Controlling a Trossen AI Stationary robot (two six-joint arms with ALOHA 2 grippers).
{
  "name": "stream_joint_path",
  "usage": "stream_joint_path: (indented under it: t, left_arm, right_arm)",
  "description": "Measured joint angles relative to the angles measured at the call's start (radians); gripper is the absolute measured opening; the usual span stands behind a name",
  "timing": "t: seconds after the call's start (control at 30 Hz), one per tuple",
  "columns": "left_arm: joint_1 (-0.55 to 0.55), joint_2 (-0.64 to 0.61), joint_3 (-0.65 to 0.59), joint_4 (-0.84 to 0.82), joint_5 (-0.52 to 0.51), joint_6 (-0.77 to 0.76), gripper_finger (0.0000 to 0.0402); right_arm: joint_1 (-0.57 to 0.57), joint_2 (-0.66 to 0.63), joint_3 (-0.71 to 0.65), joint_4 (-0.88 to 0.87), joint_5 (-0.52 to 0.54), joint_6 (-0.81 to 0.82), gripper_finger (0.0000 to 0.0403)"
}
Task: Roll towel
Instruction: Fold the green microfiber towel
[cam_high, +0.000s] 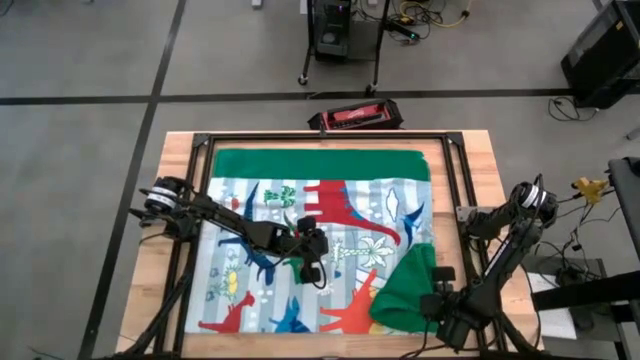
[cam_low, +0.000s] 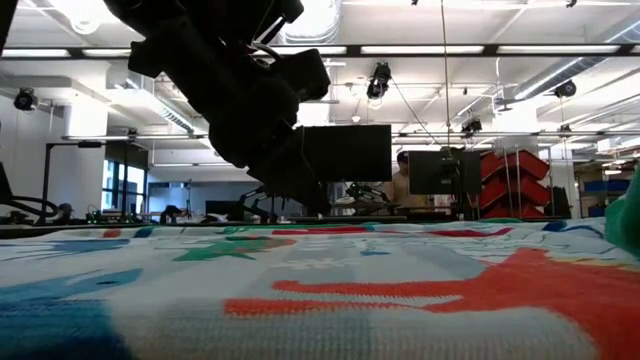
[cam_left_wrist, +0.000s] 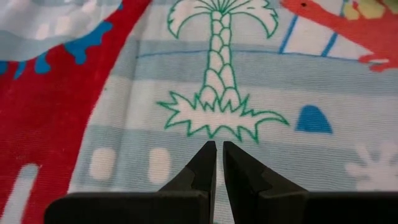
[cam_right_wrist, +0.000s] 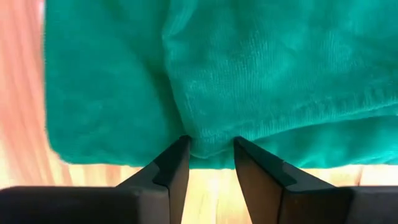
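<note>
Currently:
towel (cam_high: 310, 240): spread flat over the middle of the wooden counter (cam_high: 178, 160), dinosaur print up; far edge folded over as a green band, near-right corner flipped onto the print, green back showing.
left pincer (cam_left_wrist: 217, 163): over the towel's centre, just short of the green palm tree print (cam_left_wrist: 217, 74); fingers pressed together, nothing between them. Low view shows it hanging above the cloth, not touching.
right pincer (cam_right_wrist: 210, 163): at the near-right corner, at the edge of the flipped green fold; fingertips (cam_right_wrist: 178, 155) straddle a bunched ridge of green cloth with a gap between them. Cannot tell if the cloth is actually pinched.
counter edge: bare wood visible beside and under the green fold in the right wrist view.
off counter: red-and-black box (cam_high: 357, 117) on the floor just past the far edge.
room: person seated behind monitors (cam_low: 440, 170), well beyond the counter.
</note>
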Motion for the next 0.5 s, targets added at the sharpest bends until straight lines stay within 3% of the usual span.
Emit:
stream_joint_path:
  t: [0.5]
  left_arm:
    - [0.0,0.0,0.0,0.0,0.0,0.0,0.0013]
  right_arm:
    - [-0.012,0.0,-0.017,0.055,-0.019,-0.056,0.0005]
